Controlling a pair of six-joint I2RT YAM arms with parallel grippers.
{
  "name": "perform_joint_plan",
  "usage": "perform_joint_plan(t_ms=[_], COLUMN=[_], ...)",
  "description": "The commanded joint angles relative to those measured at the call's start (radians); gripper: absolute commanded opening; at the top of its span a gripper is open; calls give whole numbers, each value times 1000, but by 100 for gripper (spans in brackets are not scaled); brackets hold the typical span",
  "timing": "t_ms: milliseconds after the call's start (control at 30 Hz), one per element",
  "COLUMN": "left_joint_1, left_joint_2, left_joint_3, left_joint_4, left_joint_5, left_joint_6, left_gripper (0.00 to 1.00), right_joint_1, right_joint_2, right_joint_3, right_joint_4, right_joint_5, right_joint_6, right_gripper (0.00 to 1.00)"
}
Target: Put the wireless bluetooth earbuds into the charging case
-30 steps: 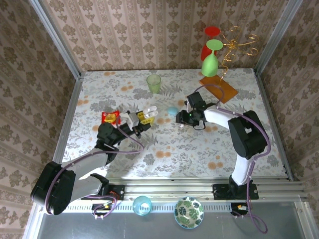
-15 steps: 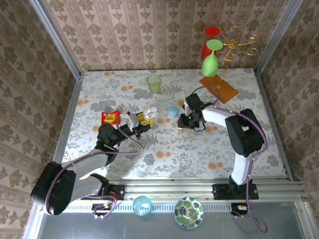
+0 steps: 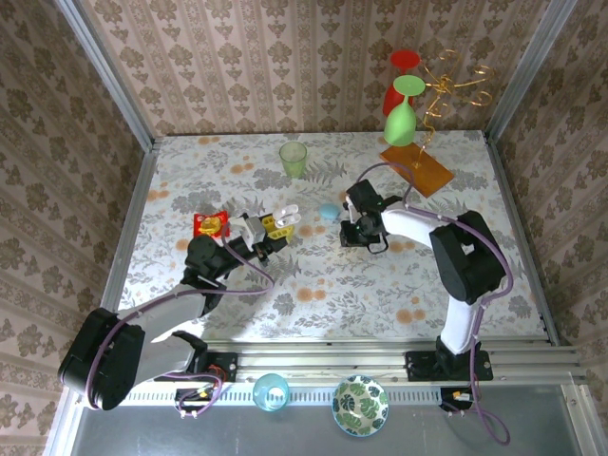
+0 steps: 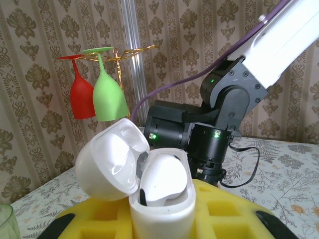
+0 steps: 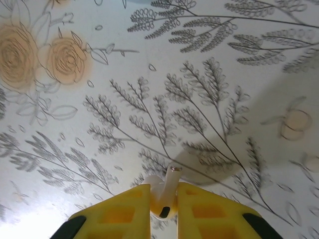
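Earbud (image 5: 169, 185): white, pinched between the yellow fingertips of the right hand (image 5: 163, 195), low over the surface (image 5: 209, 74).
Right hand: closed almost fully on the earbud and holding nothing else.
Charging case (image 4: 160, 211): upright in the left hand (image 4: 162, 224), lid (image 4: 110, 164) swung back, mouth facing up.
Left hand: clamped tight on the case's lower body.
Key relation: the case lies off the right hand's left side, well apart from it, so the right hand has to travel.
Long axis: the earbud's stem points forward along the fingers, so it already points mostly down.
Left wrist view: shows a rounded white shape in the open mouth; it could be a seated bud or moulding, and which cannot be told.
Right wrist view: shows the pinch and the stem, both too small to read from above.
Top view: shows the gap between the hands, with a small pale-blue piece (image 3: 329, 211) lying between the right hand and the case.
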Motion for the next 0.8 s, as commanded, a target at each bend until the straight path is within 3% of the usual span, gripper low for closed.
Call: perform_joint_plan(t_ms=[0, 200, 367, 533, 767], left_joint_1=[7, 18, 28, 34, 40], left_joint_2=[-17, -33, -75, -125, -152], left_joint_3=[-2, -12, -21, -25, -29], left_joint_4=[19, 25, 9, -38, -60], left_joint_5=[-1, -58, -87, -105, -114], left_joint_6=[20, 24, 30, 42, 53], left_gripper=[8, 9, 9, 9, 9], right_joint_1=[48, 150, 213, 260, 284], right_joint_2=[-54, 14, 93, 97, 40], right_joint_3=[-10, 23, 68, 79, 46], right_joint_4=[-94, -195, -251, -256, -184], right_joint_5=[235, 572, 712, 702, 515], right_joint_6=[-68, -105, -111, -117, -115], right_gripper=[16, 16, 17, 23, 39])
